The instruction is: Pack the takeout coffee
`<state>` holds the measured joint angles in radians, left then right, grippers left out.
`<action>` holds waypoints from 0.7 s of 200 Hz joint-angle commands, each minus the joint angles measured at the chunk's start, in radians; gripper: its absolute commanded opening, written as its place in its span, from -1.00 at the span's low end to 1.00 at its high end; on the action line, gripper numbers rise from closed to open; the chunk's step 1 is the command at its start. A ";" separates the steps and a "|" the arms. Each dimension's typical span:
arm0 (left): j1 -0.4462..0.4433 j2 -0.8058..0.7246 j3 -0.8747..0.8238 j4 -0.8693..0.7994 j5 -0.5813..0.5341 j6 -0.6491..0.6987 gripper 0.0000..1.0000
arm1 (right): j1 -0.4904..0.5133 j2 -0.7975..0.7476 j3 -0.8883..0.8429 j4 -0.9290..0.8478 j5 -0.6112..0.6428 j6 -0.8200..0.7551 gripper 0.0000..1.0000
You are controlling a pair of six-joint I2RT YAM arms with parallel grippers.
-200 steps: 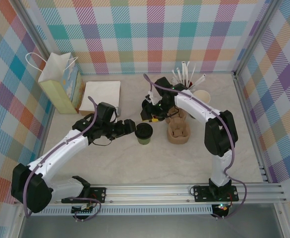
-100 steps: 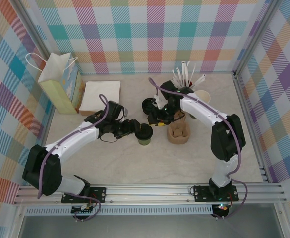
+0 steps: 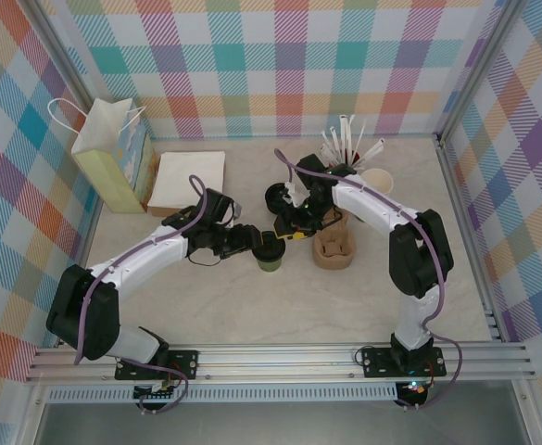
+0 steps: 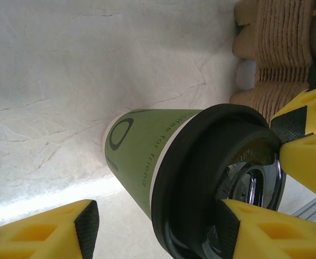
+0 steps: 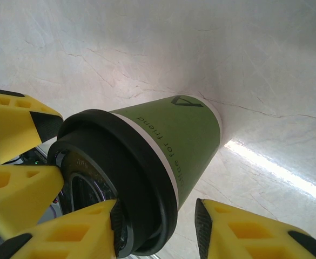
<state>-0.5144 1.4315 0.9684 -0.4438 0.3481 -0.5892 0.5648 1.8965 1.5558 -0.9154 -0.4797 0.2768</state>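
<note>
The takeout coffee [image 3: 271, 252], an olive-green paper cup with a black lid, stands upright on the table just left of centre. My left gripper [image 3: 255, 243] reaches it from the left and my right gripper [image 3: 286, 229] from behind. In the left wrist view the cup [image 4: 147, 145] lies between my left gripper's [image 4: 155, 226] jaws. One pad rests on the lid's top and the other stands clear of the cup wall, so the gripper is open. In the right wrist view my right gripper [image 5: 159, 226] is open astride the lid's rim [image 5: 147, 178], one pad against the lid, the other off the green wall.
The brown pulp cup carrier [image 3: 334, 243] sits right of the cup, close beside my right gripper. White straws [image 3: 345, 139] and a cream paper cup [image 3: 378, 180] stand behind it. A black round lid [image 3: 277, 197] lies at the back centre, a white napkin stack [image 3: 189, 176] and a paper bag [image 3: 113, 158] at the back left.
My left gripper slid right up to the cup and its jaws narrowed. My right gripper came forward over the lid and narrowed too. The cup has not moved.
</note>
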 commanded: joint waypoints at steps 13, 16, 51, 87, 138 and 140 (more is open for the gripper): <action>0.009 0.012 -0.064 -0.016 -0.026 0.019 0.12 | 0.012 0.047 0.005 -0.080 0.041 -0.005 -0.19; 0.009 0.011 -0.070 -0.017 -0.027 0.019 0.11 | 0.012 0.048 0.003 -0.084 0.046 -0.005 -0.20; 0.010 -0.001 -0.125 -0.016 -0.038 0.018 0.02 | 0.012 0.074 -0.011 -0.138 0.101 -0.011 -0.24; 0.009 -0.023 -0.174 -0.014 -0.055 0.007 0.01 | 0.012 0.088 -0.037 -0.169 0.151 -0.009 -0.25; 0.009 -0.047 -0.113 0.003 -0.008 0.004 0.13 | 0.014 0.035 0.044 -0.149 0.179 -0.012 -0.16; 0.010 -0.048 -0.108 0.003 -0.004 0.005 0.15 | 0.014 0.031 0.048 -0.145 0.181 -0.011 -0.14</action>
<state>-0.5144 1.3712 0.8494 -0.2855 0.3653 -0.5903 0.5716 1.9106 1.5845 -0.9638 -0.4477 0.2760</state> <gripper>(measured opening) 0.538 0.389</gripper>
